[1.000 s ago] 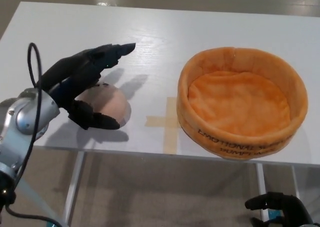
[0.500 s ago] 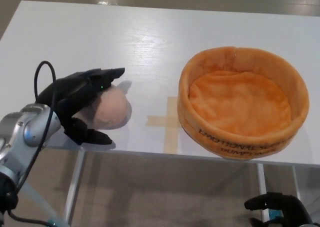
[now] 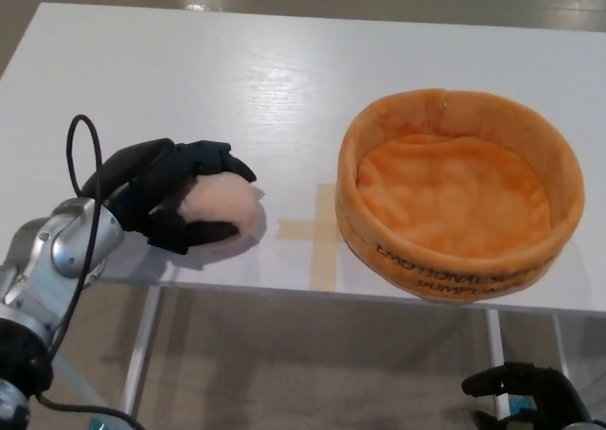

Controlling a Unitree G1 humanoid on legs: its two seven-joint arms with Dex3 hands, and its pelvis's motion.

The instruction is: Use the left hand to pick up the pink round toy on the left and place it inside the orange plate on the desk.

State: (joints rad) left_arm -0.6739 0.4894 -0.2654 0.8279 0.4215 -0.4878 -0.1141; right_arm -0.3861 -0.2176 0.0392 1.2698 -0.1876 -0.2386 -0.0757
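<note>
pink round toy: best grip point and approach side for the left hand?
Wrap the pink round toy across its widest middle, coming from its left, as the left hand does now: fingers over the top, thumb at the near side. It is a ball shape with no handle.

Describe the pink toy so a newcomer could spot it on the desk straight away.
On the white desk, look left of the orange plate and the tape cross, near the front edge. The pink round toy sits there, wrapped by the black left hand. It is the only pale, ball-shaped thing present.
</note>
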